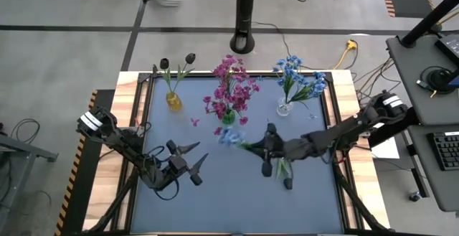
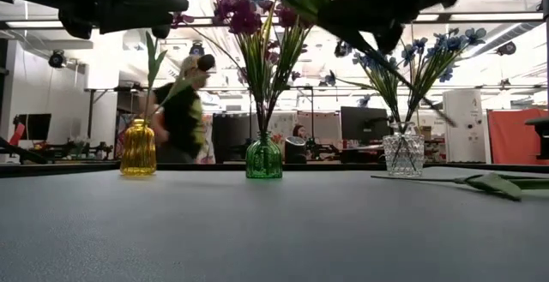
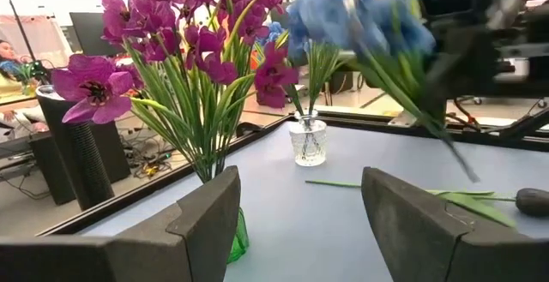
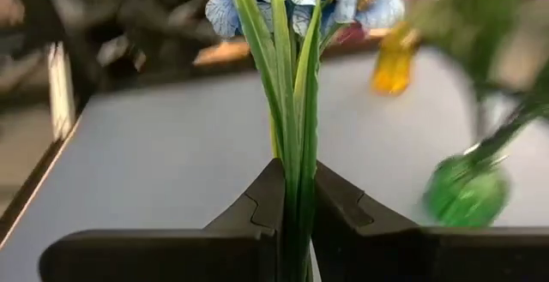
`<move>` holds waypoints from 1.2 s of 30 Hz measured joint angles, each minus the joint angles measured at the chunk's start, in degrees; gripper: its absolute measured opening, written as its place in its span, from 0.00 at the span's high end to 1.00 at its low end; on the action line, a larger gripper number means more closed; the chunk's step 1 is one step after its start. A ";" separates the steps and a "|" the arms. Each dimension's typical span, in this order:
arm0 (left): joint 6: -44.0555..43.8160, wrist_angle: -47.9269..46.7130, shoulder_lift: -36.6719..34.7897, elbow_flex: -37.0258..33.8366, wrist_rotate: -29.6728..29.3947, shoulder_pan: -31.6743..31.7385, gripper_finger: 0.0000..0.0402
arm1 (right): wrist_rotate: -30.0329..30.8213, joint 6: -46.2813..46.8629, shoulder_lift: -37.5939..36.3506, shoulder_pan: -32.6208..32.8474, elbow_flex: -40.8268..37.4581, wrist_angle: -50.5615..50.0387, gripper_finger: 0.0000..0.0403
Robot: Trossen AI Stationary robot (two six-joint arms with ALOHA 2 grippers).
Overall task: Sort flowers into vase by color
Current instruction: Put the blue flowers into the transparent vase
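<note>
- The right gripper (image 4: 294, 198) is clamped on the green stems of a light blue sprig (image 1: 229, 137), holding it above the mat near the table's middle, just in front of the green vase (image 1: 228, 117).
- The left gripper (image 1: 188, 163) waits over the mat's left part, fingers spread and empty.
- The held sprig's blooms are blurred; its stem ends stick out past the fingers.
- Another stem with leaves (image 2: 480, 181) lies flat on the grey mat (image 1: 237, 200).
- Magenta flowers (image 1: 231, 89) fill the green vase, blue flowers (image 1: 295, 77) the clear vase (image 1: 285, 107), dark buds (image 1: 178, 62) the yellow vase (image 1: 174, 101), all along the far edge.
- A person (image 2: 182, 111) stands in the room beyond.
- The mat's near half lies open.
</note>
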 joint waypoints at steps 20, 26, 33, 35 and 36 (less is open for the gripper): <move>-1.93 -0.22 0.02 0.00 0.43 0.00 0.43 | 23.19 -32.81 -6.56 -0.86 -16.48 50.72 0.92; -2.34 -0.74 0.02 0.00 0.43 0.00 0.43 | 27.39 -36.41 -10.40 -3.71 -16.48 50.77 0.92; -2.34 -0.90 0.02 0.00 0.43 0.00 0.43 | 28.53 -40.90 -14.58 -10.55 -16.62 50.80 0.92; -2.34 -0.90 0.02 0.00 0.43 0.00 0.43 | 27.98 -41.71 -15.26 -13.10 -16.82 50.86 0.92; -2.34 -0.90 0.02 0.00 0.43 0.00 0.43 | 27.98 -42.03 -15.42 -14.48 -17.02 50.90 0.92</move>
